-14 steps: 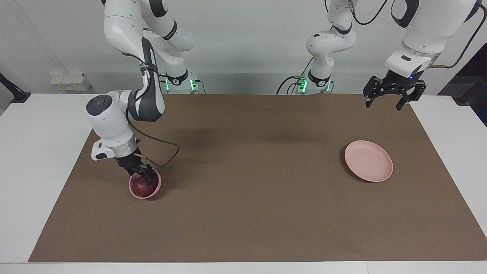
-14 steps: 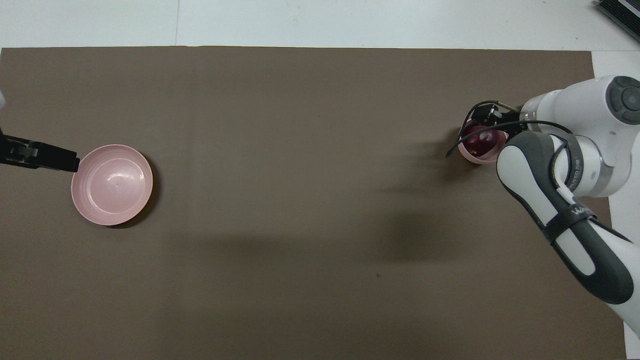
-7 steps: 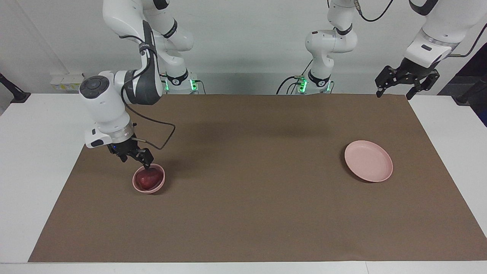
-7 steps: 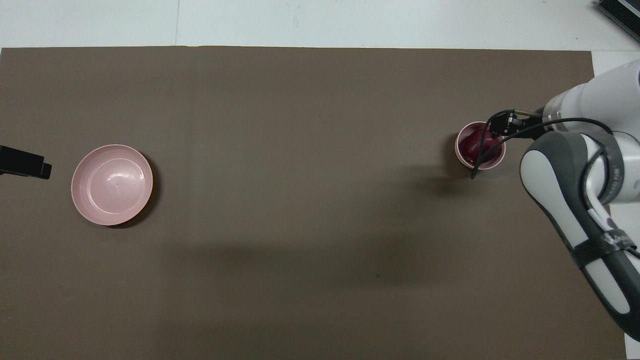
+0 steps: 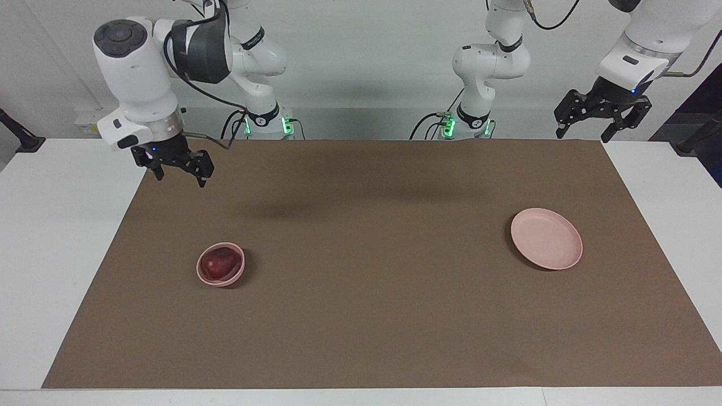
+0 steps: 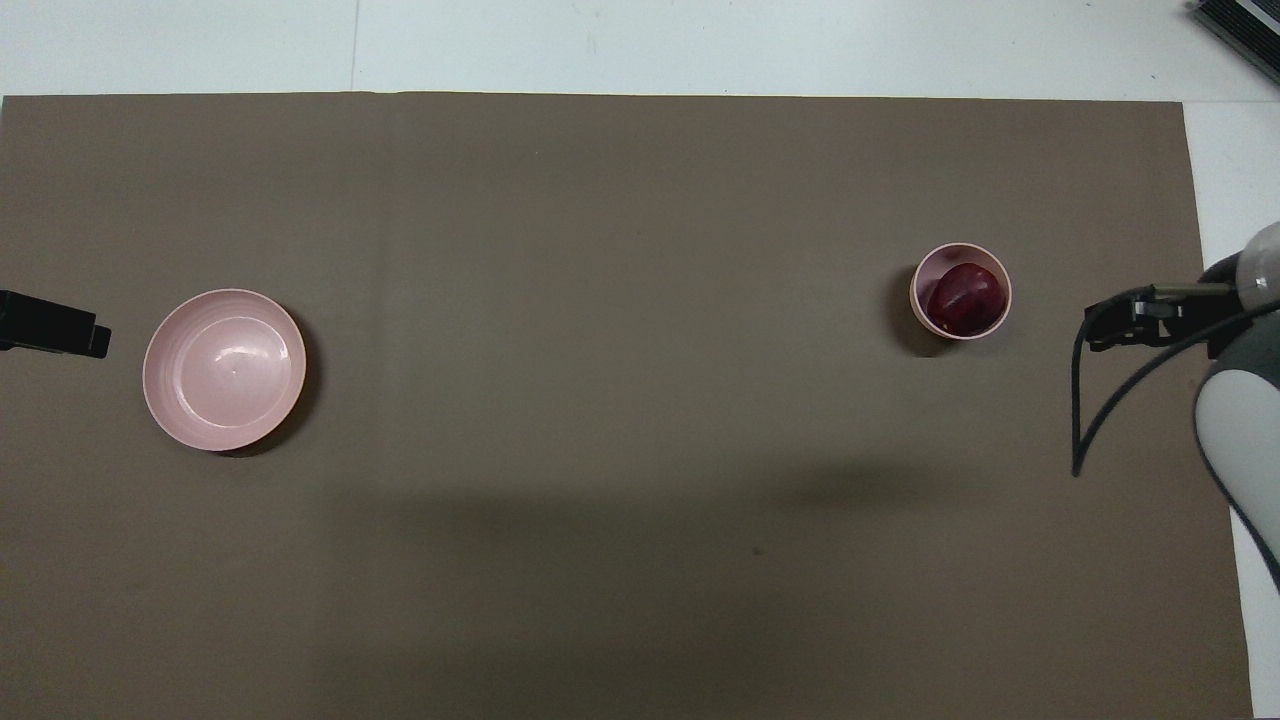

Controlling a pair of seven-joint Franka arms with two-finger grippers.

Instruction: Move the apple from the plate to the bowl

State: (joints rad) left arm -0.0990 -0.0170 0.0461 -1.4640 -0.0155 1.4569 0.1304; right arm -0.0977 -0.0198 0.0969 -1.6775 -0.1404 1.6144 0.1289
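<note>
Since a second ago the right gripper (image 5: 178, 171) has risen out of the bowl (image 5: 220, 272) and pulled back toward the robots, leaving the apple (image 5: 217, 263) behind; it now hangs empty in the air over the brown mat (image 5: 361, 316) near the mat's edge at the right arm's end of the table, its two fingers spread apart with nothing between them. That dark red apple sits inside the small pink bowl, well apart from those open jaws, lower than them and farther from the robots. From overhead the apple (image 6: 965, 298) fills most of the bowl (image 6: 960, 291), resting against the wall toward the right arm's side, and the right gripper (image 6: 1125, 325) shows at the mat's edge beside the bowl with a black cable (image 6: 1085, 420) looping down from it. At the left arm's end of the table the pale pink plate (image 5: 546, 238) lies flat and bare on the mat, well apart from the bowl. Over the mat's corner at that end the left gripper (image 5: 584, 125) waits in the air, fingers open and holding nothing; from overhead only its dark tip (image 6: 55, 335) shows, just beside the plate (image 6: 224, 369).
</note>
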